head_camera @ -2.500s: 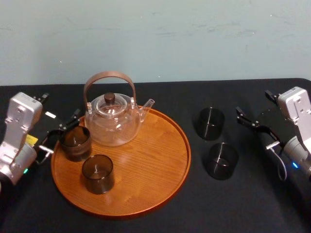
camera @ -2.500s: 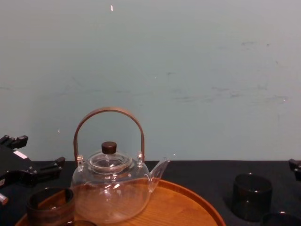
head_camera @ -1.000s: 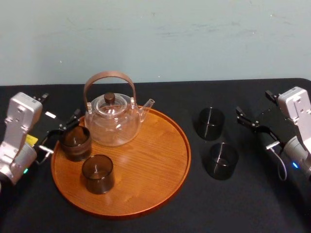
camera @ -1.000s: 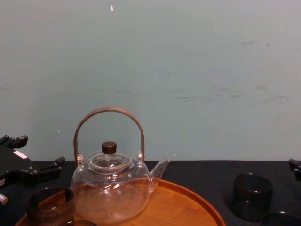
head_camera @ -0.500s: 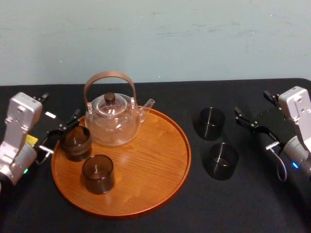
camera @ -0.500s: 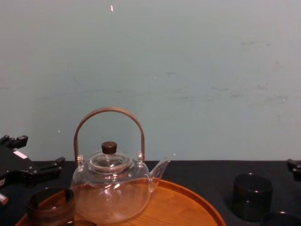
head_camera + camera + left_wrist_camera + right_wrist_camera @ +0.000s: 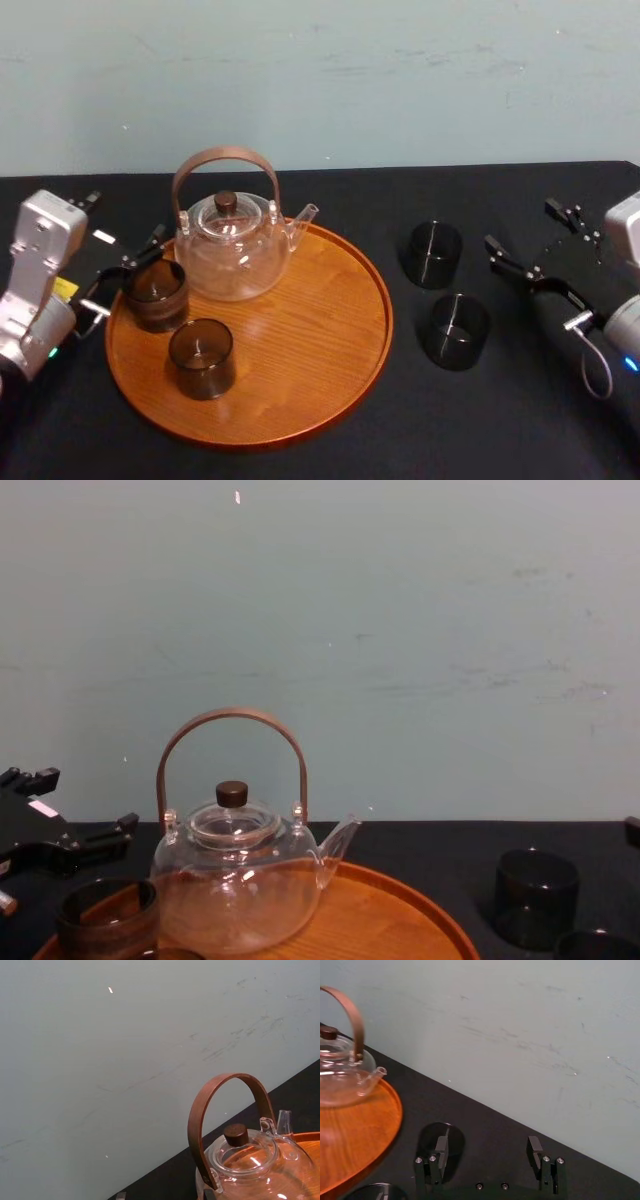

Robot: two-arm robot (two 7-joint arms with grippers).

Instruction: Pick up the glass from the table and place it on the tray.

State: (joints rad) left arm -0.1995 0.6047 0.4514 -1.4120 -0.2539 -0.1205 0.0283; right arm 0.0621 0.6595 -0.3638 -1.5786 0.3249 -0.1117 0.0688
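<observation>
Roughly Half Loaded, Half Waiting

Carried on the large round orange-brown wooden tray (image 7: 300, 370): at the back, a clear glass teapot with an arched brown handle and dark lid knob (image 7: 232, 255), nothing visible inside. Just left of it, by the rim, a short dark smoky rim-side glass (image 7: 155, 295). Nearer the front, a matching front glass (image 7: 202, 358), apart from both. Nothing visible in either. Right half of the tray bare wood.

Standing on the black tabletop (image 7: 330, 200) right of the tray, clear of its rim: two more dark smoky tumblers, a far glass (image 7: 433, 254) and a near glass (image 7: 457, 331), close together but not touching, both upright and apparently empty. Open black cloth between them and the tray, and more beyond them toward the right.

Left gripper (image 7: 122, 272) at the tray's left edge, fingers spread with nothing between, behind and above the rim-side glass; touching or not, impossible to tell. Right gripper (image 7: 540, 240) low over the tabletop to the right of the two loose glasses, apart from them, fingers (image 7: 441, 1146) spread wide with nothing between. Far glass just behind one finger in the right wrist view.
</observation>
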